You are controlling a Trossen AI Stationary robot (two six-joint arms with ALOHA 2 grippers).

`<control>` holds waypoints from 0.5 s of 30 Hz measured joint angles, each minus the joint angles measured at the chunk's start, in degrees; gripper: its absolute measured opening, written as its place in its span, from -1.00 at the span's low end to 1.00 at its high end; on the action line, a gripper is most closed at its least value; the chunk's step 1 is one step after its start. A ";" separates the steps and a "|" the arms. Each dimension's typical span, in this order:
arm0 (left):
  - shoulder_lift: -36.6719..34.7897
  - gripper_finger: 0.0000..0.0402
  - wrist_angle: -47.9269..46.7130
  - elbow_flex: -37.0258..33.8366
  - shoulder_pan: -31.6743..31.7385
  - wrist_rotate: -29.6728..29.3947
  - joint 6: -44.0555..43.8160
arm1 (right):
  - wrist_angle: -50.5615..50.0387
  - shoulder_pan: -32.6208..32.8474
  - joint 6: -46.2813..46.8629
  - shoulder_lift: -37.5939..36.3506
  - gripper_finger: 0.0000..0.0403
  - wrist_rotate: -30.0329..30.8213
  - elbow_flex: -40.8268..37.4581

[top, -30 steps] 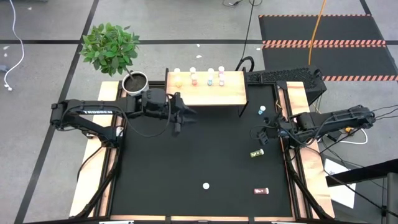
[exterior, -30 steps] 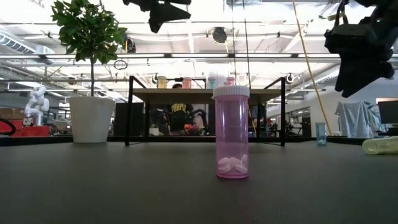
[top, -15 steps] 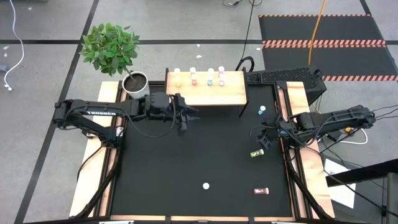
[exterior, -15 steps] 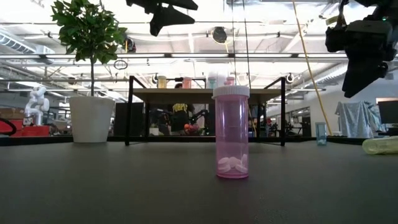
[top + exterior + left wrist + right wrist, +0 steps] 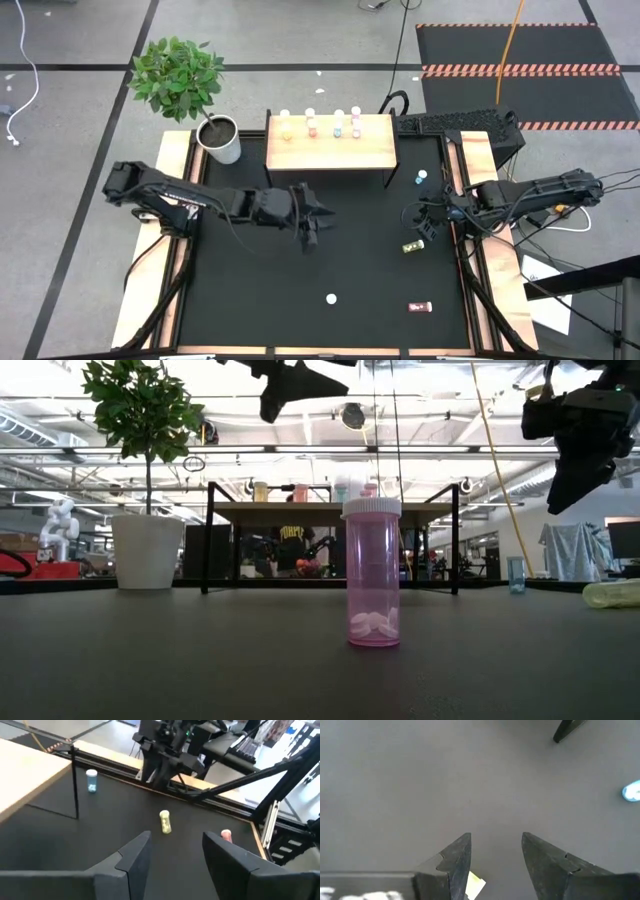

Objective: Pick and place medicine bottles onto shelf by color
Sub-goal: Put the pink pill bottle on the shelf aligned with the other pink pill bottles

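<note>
Left gripper (image 5: 312,222) has swung out mid-table, fingers apart, empty; yellow bottle (image 5: 165,821) lies ahead, lengthwise, nearer the open right gripper (image 5: 425,222).

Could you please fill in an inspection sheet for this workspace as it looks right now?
Surface: black table top, wooden side rails.
Job's things: shelf holds four bottles; teal bottle upright by it; yellow bottle and pink bottle lying down; another pink bottle upright.
Clutter: nothing seen.
Grippers: left gripper open, empty, over table centre; right gripper open, empty, above the yellow bottle.
Cables: orange cable hanging from above.
Surroundings: potted plant, striped mat.
</note>
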 joint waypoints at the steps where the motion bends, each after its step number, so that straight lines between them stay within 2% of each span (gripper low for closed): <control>1: 0.47 -0.11 0.33 0.01 -0.39 -0.38 -0.48 | -0.12 0.00 0.20 0.04 -0.16 0.00 0.00; 4: 0.83 -0.11 -1.57 -0.01 -1.30 -0.87 -2.00 | -1.39 -0.02 3.96 0.00 -0.16 -0.02 0.00; 8: 1.77 -0.11 -6.80 -0.01 -2.00 -1.34 -5.52 | -7.91 -0.02 12.60 0.01 -0.16 0.33 0.00; 12: 1.58 -0.11 -13.25 0.06 -2.13 -1.61 -9.10 | -14.14 -1.02 18.81 0.00 -0.16 3.67 0.00; 15: 1.78 -0.11 -18.26 0.01 -1.24 -1.96 -11.65 | -13.93 -3.61 20.90 -0.03 -0.16 7.93 0.39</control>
